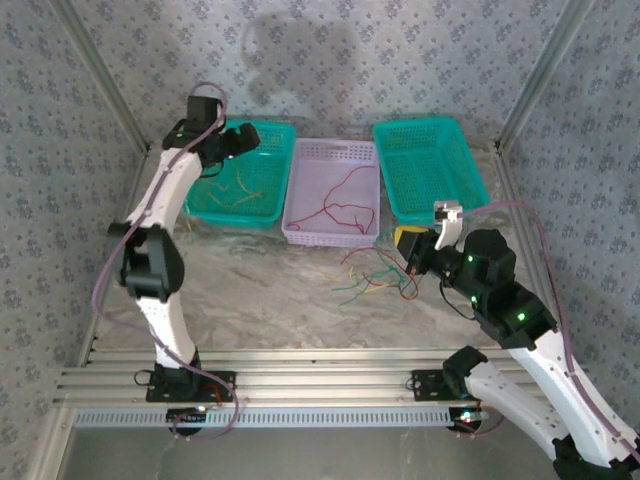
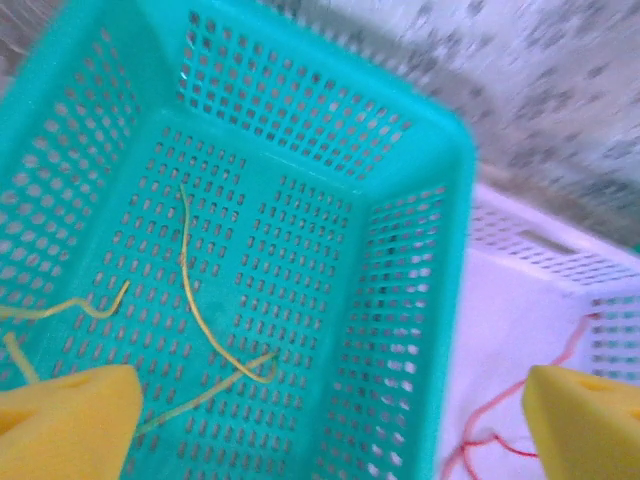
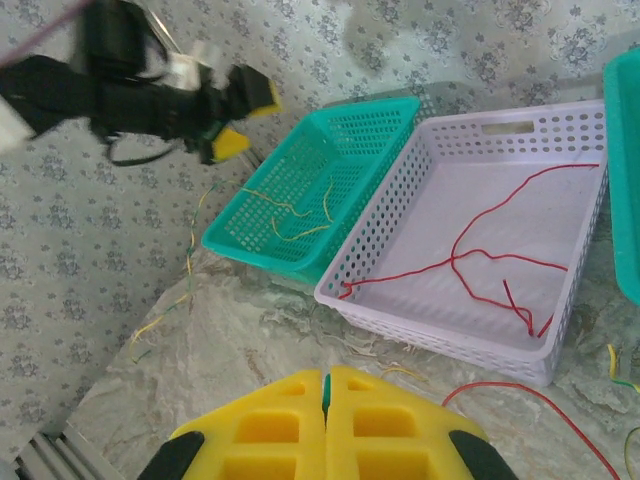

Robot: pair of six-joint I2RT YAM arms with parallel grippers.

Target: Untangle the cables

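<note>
Loose yellow cables (image 2: 190, 290) lie on the floor of the left teal basket (image 1: 235, 222). My left gripper (image 2: 325, 430) hangs open above them, fingers wide apart and nothing between them; it is over the basket's far end (image 1: 245, 138). Red cables (image 1: 345, 205) lie in the lilac basket (image 1: 330, 237). A tangle of red, green and yellow cables (image 1: 375, 278) lies on the table in front of that basket. My right gripper (image 1: 408, 245) sits at the tangle's right side. Its jaws (image 3: 324, 378) are shut, with a thin green sliver pinched between them.
An empty teal basket (image 1: 430, 170) stands at the back right. The three baskets sit side by side along the back wall. Patterned walls close in both sides. A metal rail runs along the table's near edge by the arm bases.
</note>
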